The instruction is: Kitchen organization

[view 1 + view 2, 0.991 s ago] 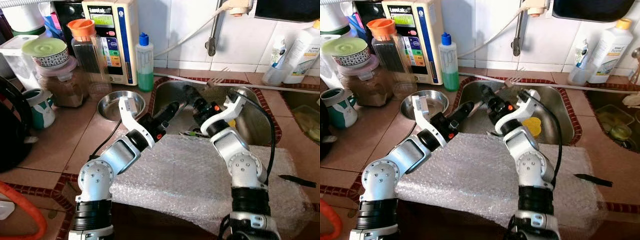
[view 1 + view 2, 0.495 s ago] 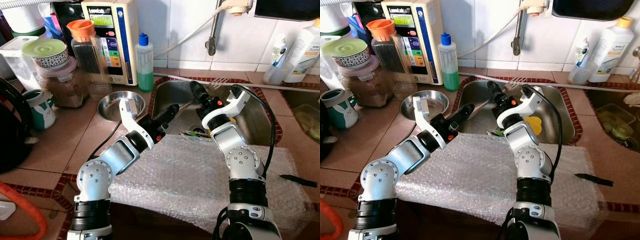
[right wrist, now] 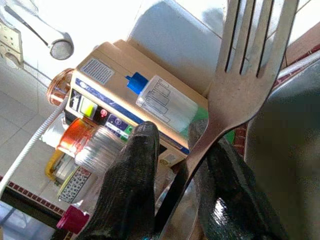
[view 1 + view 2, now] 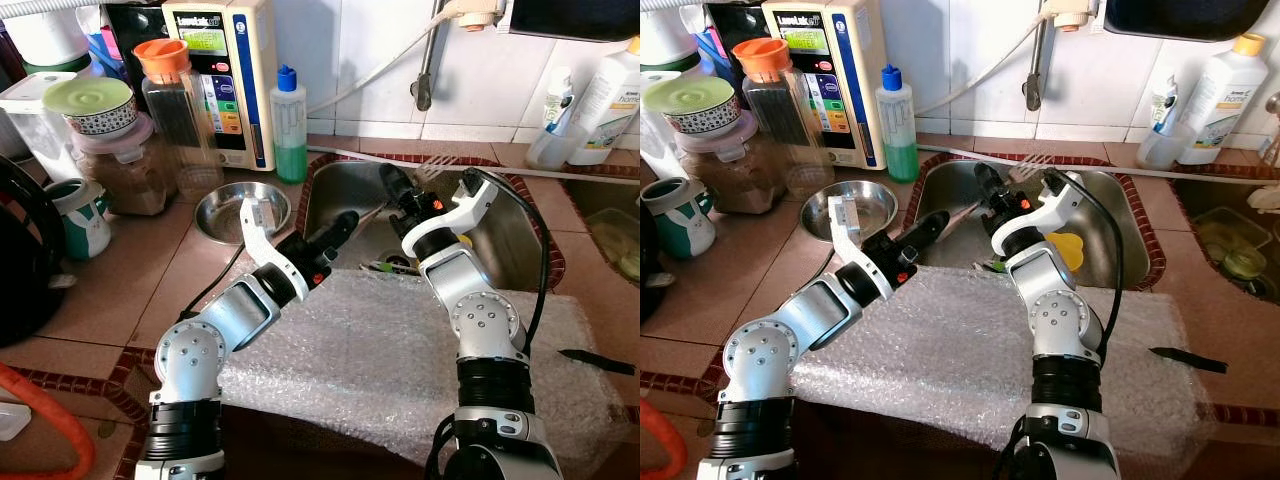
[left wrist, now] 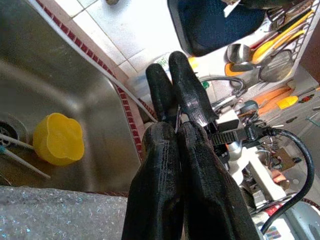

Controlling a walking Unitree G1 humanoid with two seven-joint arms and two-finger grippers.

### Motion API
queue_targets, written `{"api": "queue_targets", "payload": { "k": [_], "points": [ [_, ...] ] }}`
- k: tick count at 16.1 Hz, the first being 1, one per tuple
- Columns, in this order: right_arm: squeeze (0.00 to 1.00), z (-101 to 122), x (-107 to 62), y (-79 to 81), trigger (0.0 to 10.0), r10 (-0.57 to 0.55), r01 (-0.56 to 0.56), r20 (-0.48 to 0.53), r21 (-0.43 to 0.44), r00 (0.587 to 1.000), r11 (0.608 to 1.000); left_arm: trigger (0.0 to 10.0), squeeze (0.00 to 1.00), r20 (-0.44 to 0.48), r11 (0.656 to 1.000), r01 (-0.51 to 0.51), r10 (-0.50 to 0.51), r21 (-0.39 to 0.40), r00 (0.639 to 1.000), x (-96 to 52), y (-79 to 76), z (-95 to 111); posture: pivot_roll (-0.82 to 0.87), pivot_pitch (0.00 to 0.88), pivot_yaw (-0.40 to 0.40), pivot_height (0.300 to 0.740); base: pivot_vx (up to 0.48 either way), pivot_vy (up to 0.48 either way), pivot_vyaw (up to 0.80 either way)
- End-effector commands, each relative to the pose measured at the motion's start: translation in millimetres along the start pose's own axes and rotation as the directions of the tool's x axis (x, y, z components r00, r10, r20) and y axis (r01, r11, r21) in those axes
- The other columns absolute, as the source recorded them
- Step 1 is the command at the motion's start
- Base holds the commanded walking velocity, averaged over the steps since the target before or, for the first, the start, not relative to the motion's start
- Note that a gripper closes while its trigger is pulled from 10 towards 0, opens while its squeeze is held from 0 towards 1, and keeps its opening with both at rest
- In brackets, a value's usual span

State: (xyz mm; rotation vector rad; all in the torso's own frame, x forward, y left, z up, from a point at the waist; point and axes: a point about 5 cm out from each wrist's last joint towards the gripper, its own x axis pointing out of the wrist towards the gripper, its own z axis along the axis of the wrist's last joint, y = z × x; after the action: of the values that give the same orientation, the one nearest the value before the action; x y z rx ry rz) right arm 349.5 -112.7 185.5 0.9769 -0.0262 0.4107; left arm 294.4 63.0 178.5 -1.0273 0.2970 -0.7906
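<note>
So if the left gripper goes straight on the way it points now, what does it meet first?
Probably the right gripper, which is open around a silver metal fork above the steel sink; depth is unclear.

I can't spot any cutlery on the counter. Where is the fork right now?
The fork is clamped between the left gripper fingers, held above the steel sink, tines pointing toward the back wall near the faucet.
</note>
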Motion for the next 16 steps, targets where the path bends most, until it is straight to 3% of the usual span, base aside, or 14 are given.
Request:
{"api": "queue_targets", "payload": {
  "k": [1, 4, 8, 9, 10, 16],
  "points": [
    [0.0, -5, -2.2, -4.6, 0.0, -0.03, 0.029, -0.03, -0.019, 0.999, 0.999, 0.0, 0.0, -0.004, 0.999, 0.042, -0.042, 0.019, 0.999, 3.5, -8.8, 2, -0.02, 0.0, 0.067, 0.74, 0.0, 0.0, 0.0],
    [0.0, -4, -4.1, -5.8, 0.0, -0.027, 0.026, -0.027, -0.026, 0.999, 0.999, 0.0, 0.0, -0.005, 0.999, 0.026, -0.026, 0.036, 1.0, 3.6, -6.7, 3, -0.02, 0.0, 0.071, 0.74, 0.0, 0.0, 0.0],
    [0.0, -4, -3.7, -6.3, 0.0, -0.034, 0.034, -0.019, -0.015, 0.999, 0.999, 2.4, 0.0, -0.01, 0.999, 0.016, -0.016, 0.037, 1.0, 3.5, -5.6, 3, -0.01, 0.0, 0.072, 0.74, 0.0, 0.0, 0.0],
    [0.0, -1, -3.7, -9.4, 0.0, -0.061, 0.061, 0.001, -0.019, 0.998, 0.998, 8.4, 1.0, -0.009, 0.999, 0.014, -0.013, 0.038, 1.0, 3.0, -5.2, 4, -0.01, 0.0, 0.07, 0.74, 0.0, 0.0, 0.0],
    [0.0, 2, -3.5, -11.1, 0.0, -0.076, 0.076, 0.017, -0.028, 0.997, 0.997, 10.0, 1.0, -0.005, 0.999, 0.016, -0.016, 0.034, 1.0, 2.6, -5.2, 5, -0.01, 0.0, 0.071, 0.74, 0.0, 0.0, 0.0],
    [0.0, 13, -1.5, -23.5, 0.0, -0.177, 0.187, 0.101, -0.097, 0.979, 0.977, 10.0, 1.0, -0.017, 0.998, -0.037, 0.038, 0.052, 0.999, -3.2, 4.2, 4, 0.0, 0.0, 0.078, 0.74, 0.0, 0.0, 0.0]
  ]
}}
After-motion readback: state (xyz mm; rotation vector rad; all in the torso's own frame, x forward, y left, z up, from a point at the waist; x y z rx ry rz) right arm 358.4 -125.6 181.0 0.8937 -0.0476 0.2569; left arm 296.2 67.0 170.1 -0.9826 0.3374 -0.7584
